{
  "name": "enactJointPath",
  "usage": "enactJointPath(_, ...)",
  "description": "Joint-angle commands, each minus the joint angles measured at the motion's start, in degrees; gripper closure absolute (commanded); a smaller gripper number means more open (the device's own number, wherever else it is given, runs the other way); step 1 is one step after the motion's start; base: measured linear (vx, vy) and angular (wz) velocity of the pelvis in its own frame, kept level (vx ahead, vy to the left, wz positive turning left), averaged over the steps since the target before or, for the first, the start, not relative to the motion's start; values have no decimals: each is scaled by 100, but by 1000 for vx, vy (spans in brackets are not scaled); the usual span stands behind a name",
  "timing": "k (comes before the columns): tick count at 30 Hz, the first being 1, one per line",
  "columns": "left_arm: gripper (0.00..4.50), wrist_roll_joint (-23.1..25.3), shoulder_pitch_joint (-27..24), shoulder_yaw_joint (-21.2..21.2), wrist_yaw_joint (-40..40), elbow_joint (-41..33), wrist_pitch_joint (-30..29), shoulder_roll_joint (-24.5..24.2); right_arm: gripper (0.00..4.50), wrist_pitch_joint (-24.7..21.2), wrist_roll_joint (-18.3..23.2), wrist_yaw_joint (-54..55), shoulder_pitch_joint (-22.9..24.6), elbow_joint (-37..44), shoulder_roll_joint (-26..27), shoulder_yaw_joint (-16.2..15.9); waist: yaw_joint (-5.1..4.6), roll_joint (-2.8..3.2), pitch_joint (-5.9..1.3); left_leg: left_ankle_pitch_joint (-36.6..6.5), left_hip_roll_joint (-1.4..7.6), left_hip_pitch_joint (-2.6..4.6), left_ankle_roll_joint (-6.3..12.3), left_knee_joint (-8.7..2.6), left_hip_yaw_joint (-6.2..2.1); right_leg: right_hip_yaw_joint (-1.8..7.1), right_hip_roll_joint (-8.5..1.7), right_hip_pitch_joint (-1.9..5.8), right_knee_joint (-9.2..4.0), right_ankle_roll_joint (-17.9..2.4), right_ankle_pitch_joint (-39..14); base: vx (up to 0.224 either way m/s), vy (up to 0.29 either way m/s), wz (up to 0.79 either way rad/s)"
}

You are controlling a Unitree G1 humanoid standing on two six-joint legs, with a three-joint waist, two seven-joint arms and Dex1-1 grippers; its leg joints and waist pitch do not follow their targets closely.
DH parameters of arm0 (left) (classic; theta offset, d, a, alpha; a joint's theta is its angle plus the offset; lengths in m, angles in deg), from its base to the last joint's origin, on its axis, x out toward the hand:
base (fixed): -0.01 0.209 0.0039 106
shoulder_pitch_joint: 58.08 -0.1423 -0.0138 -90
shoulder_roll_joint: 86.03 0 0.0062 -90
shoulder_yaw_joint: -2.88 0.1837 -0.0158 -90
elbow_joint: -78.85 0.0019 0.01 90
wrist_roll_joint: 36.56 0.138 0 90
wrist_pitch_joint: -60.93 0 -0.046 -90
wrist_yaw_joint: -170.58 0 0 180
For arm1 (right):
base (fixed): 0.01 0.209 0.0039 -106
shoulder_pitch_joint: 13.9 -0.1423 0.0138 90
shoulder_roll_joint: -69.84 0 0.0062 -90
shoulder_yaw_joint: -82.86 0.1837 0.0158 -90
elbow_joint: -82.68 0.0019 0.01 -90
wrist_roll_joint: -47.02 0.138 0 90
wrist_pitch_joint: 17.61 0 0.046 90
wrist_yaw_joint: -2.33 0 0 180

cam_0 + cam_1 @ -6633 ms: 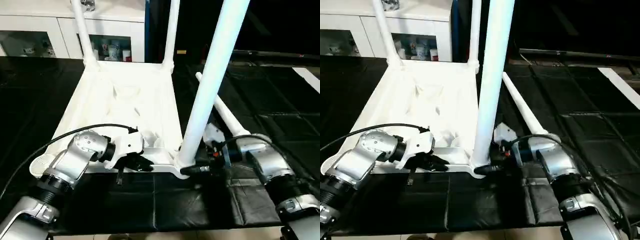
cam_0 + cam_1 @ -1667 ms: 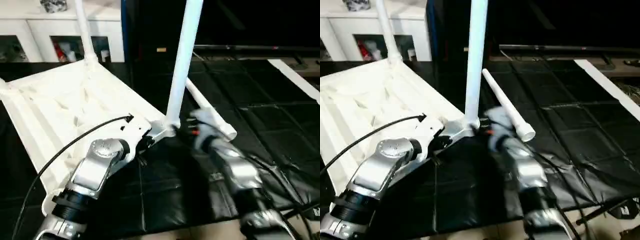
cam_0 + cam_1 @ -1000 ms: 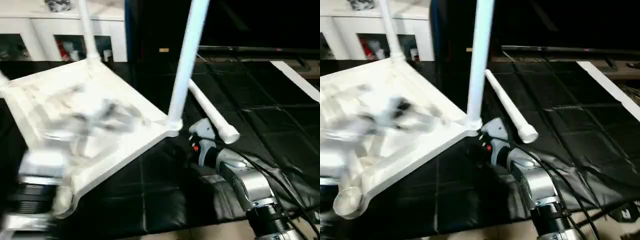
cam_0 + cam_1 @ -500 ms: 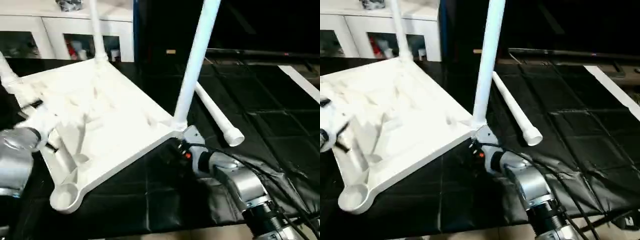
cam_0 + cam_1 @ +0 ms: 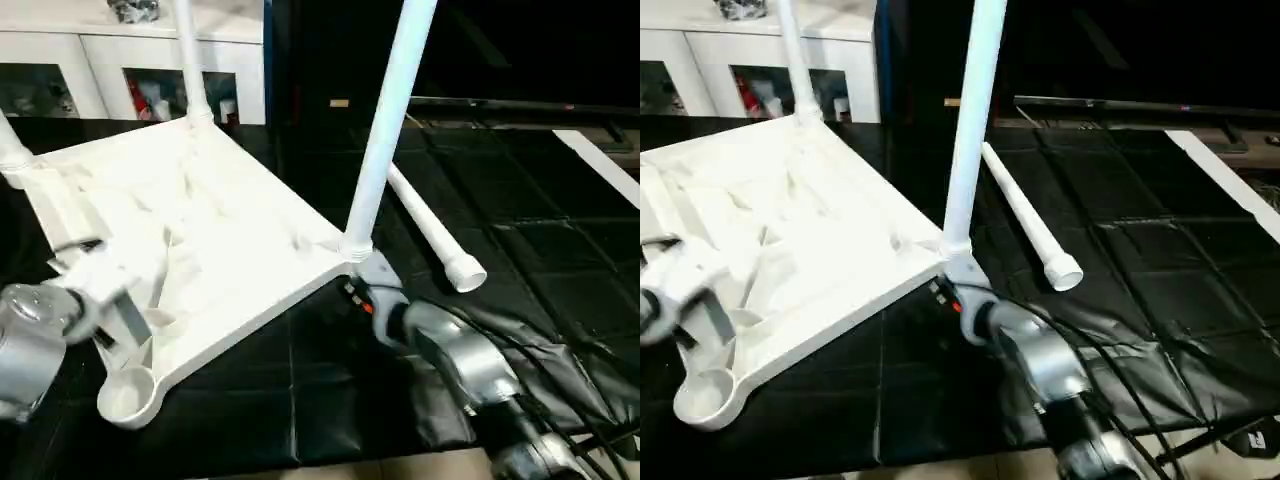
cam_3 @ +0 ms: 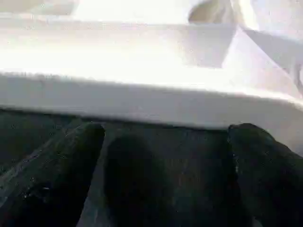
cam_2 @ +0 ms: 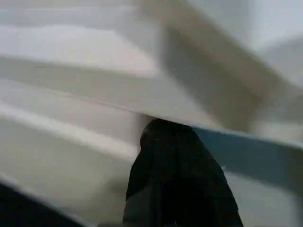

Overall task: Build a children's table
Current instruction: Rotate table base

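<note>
Right wrist view: right tool [image 6: 163, 156] gapes wide before the tabletop [image 6: 142, 94]; left wrist view: left tool [image 7: 175, 142] closed, gripping a rib of the tabletop.

1. Tabletop [image 5: 190, 240]: one, white, ribbed underside up, lying on the black mat.
2. Legs standing in corner sockets: three. One at 12 o'clock [image 5: 190, 60], one at 9 o'clock [image 5: 12, 150], one at 3 o'clock [image 5: 385, 120].
3. Loose leg [image 5: 430, 235]: one, flat on the mat at 3 o'clock of the tabletop.
4. Empty corner socket [image 5: 125, 395]: one, at 7 o'clock.
5. White cabinet [image 5: 120, 60]: one, at 12 o'clock.
</note>
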Motion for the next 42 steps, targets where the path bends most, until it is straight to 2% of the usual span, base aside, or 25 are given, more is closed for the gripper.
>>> enactJointPath(1, 443, -493, -145, 224, 660, -425, 264, -29, 0, 210, -66, 145, -194, -393, 67, 117, -11, 173, -323, -1904, 127, 63, -248, -482, -30, 332, -396, 216, -436, -1063, -1855, 0, 0, 0)
enactJointPath(3, 443, -832, -286, 293, 1148, -689, 233, -96, 0, 391, -96, 281, -440, -799, 207, 146, -7, 171, -307, -2003, 125, 82, -271, -483, -18, 342, -386, 194, -442, -1033, -1968, 0, 0, 0)
enactJointPath(5, 443, -1097, -323, 345, 1399, -897, 87, -82, 0, 543, -109, 399, -652, -1110, 311, 177, -32, 185, -308, -2082, 134, 69, -324, -493, -31, 339, -391, 206, -425, -1017, -2054, 0, 0, 0)
enactJointPath(9, 443, -1317, -332, 405, 1585, -987, 53, -16, 0, 661, -110, 484, -843, -1378, 404, 207, -80, 179, -303, -2078, 120, 53, -325, -493, -38, 336, -385, 231, -446, -917, -2166, 0, 0, 0)
enactJointPath(10, 443, -1366, -319, 465, 1653, -973, 70, 6, 0, 714, -108, 505, -922, -1487, 449, 221, -102, 199, -311, -1982, 111, 21, -335, -495, -45, 335, -383, 259, -419, -925, -2081, 0, 0, 0)
enactJointPath(11, 443, -1392, -293, 536, 1717, -938, 106, 35, 0, 799, -112, 530, -1018, -1642, 504, 252, -132, 189, -313, -1947, 114, 4, -336, -501, -48, 329, -377, 273, -417, -931, -2050, 0, 0, 0)
enactJointPath(13, 443, -1355, -87, 714, 1715, -737, 190, 232, 0, 933, -115, 583, -1183, -1906, 609, 305, -155, 195, -322, -1924, 107, 23, -336, -480, -38, 338, -386, 260, -419, -965, -2038, 0, 0, 0)
enactJointPath(15, 443, -1275, 108, 807, 1617, -542, 297, 415, 0, 999, -125, 606, -1258, -2029, 657, 321, -169, 199, -341, -1773, 99, 51, -324, -453, -7, 348, -364, 243, -405, -1039, -1780, 0, 0, 0)
enactJointPath(17, 443, -1238, 305, 875, 1533, -342, 317, 607, 0, 1049, -130, 602, -1297, -2099, 683, 324, -188, 200, -353, -1641, 100, 8, -325, -459, -17, 338, -361, 299, -362, -1097, -1531, 0, 0, 0)
enactJointPath(18, 443, -1195, 451, 936, 1458, -186, 384, 770, 0, 1072, -141, 602, -1310, -2120, 687, 322, -207, 221, -345, -1635, 94, -4, -321, -464, -16, 336, -353, 304, -365, -1088, -1539, 0, 0, 0)
enactJointPath(19, 443, -1170, 553, 981, 1404, -79, 435, 879, 0, 1103, -148, 604, -1327, -2155, 690, 322, -201, 208, -348, -1671, 98, 32, -308, -446, 1, 339, -358, 280, -399, -1065, -1599, 0, 0, 0)
enactJointPath(20, 443, -1123, 667, 1017, 1309, 69, 483, 1013, 0, 1122, -152, 604, -1338, -2177, 686, 323, -202, 231, -360, -1590, 98, 8, -308, -451, -10, 341, -361, 313, -370, -1087, -1505, 0, 0, 0)
enactJointPath(21, 443, -1058, 776, 1067, 1217, 231, 578, 1123, 0, 1169, -165, 610, -1364, -2243, 683, 344, -196, 263, -360, -1602, 89, 20, -308, -442, -8, 334, -351, 293, -382, -1084, -1498, 0, 0, 0)
enactJointPath(22, 443, -1015, 850, 1094, 1145, 344, 631, 1202, 0, 1199, -172, 616, -1375, -2281, 674, 361, -209, 245, -368, -1593, 87, 23, -293, -435, 0, 335, -343, 301, -380, -1121, -1392, 0, 0, 0)
enactJointPath(23, 443, -918, 1038, 1149, 965, 635, 773, 1421, 0, 1254, -185, 626, -1382, -2336, 642, 416, -209, 259, -369, -1602, 86, 19, -276, -435, -2, 333, -340, 315, -374, -1141, -1379, 0, 0, 0)
enactJointPath(27, 443, -851, 1301, 1104, 660, 1097, 1030, 1783, 0, 1315, -192, 659, -1366, -2353, 583, 496, -184, 253, -367, -1605, 82, 7, -216, -429, -3, 322, -355, 324, -405, -1069, -1654, 0, 0, 0)
enactJointPath(28, 443, -785, 1502, 1037, 327, 1486, 1206, 2074, 0, 1331, -177, 694, -1338, -2300, 520, 546, -182, 326, -361, -1713, 74, 53, -216, -411, 17, 322, -339, 280, -460, -1048, -1746, 0, 0, 0)
enactJointPath(30, 443, -743, 1591, 1011, 165, 1660, 1283, 2197, 0, 1353, -182, 707, -1335, -2290, 484, 562, -152, 302, -366, -1758, 69, 64, -193, -400, 18, 315, -331, 288, -451, -1047, -1782, 0, 0, 0)
enactJointPath(31, 443, -707, 1672, 978, 15, 1811, 1377, 2305, 0, 1385, -208, 744, -1339, -2249, 414, 576, -142, 307, -364, -1680, 66, 19, -157, -407, 11, 312, -345, 315, -449, -1015, -1859, 0, 0, 0)
enactJointPath(33, 443, -686, 1776, 899, -179, 1990, 1504, 2445, 0, 1411, -230, 771, -1363, -2171, 298, 622, -105, 316, -372, -1636, 76, 40, -144, -402, 12, 307, -355, 296, -464, -958, -1960, 0, 0, 0)
enactJointPath(34, 443, -703, 1813, 837, -250, 2047, 1544, 2507, 0, 1413, -226, 771, -1379, -2122, 241, 661, -89, 289, -376, -1570, 82, 23, -127, -402, 11, 305, -360, 314, -456, -946, -1929, 0, 0, 0)
enactJointPath(36, 443, -778, 1828, 699, -305, 2014, 1758, 2575, 0, 1395, -222, 838, -1450, -2021, 91, 771, -57, 281, -378, -1471, 88, 26, -102, -396, 23, 310, -366, 300, -460, -948, -1863, 0, 0, 0)
enactJointPath(37, 443, -867, 1801, 590, -287, 1896, 1828, 2596, 0, 1360, -214, 884, -1537, -1965, -39, 868, -55, 248, -392, -1384, 99, 6, -97, -400, 22, 307, -362, 315, -435, -962, -1731, 0, 0, 0)
enactJointPath(39, 443, -937, 1715, 461, -255, 1661, 1974, 2545, 0, 1269, -192, 984, -1718, -1922, -236, 1021, -49, 257, -404, -1285, 110, 3, -102, -395, 12, 303, -372, 324, -394, -1021, -1562, 0, 0, 0)
enactJointPath(42, 443, -1154, 1572, 266, -139, 1282, 1664, 2403, 0, 1118, -225, 1172, -2010, -2118, -434, 1115, -56, 259, -395, -1226, 103, 0, -115, -380, 28, 300, -359, 318, -356, -1084, -1382, 0, 0, 0)
